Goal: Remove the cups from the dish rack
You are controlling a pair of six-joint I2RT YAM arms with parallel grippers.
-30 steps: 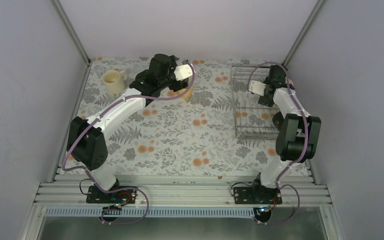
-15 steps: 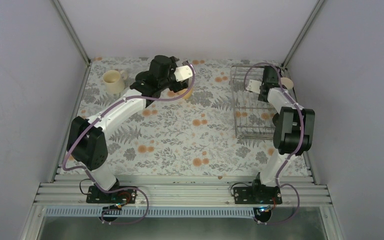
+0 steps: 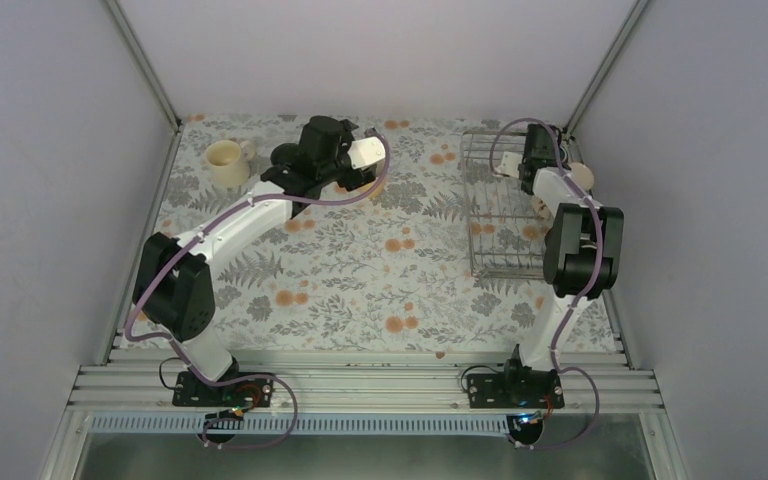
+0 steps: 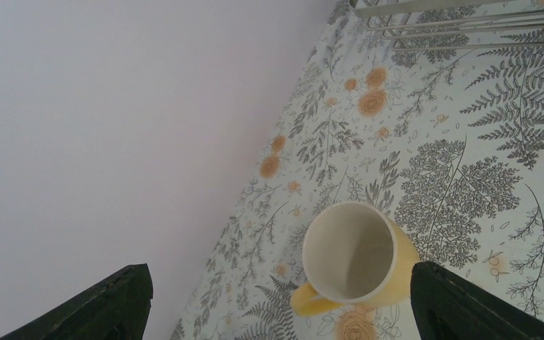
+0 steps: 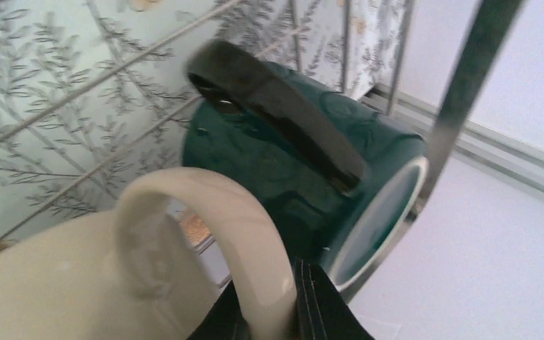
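A: Cream ceramic is held by the handle alone. The right gripper (image 5: 273, 315) is clamped on the cream mug (image 5: 78, 283) at the far right edge of the rack (image 3: 490, 240).
B: And the teal mug (image 5: 290, 163)?
A: It is laid on its side in the rack, just beside. It could be knocked, or a wire snagged and the rack dragged, if the lift is rushed.
B: The left gripper (image 4: 280, 283)?
A: Its fingers are spread wide above the yellow mug (image 4: 354, 255), stood upright on the table (image 4: 467, 177). It could be tipped by a careless descent
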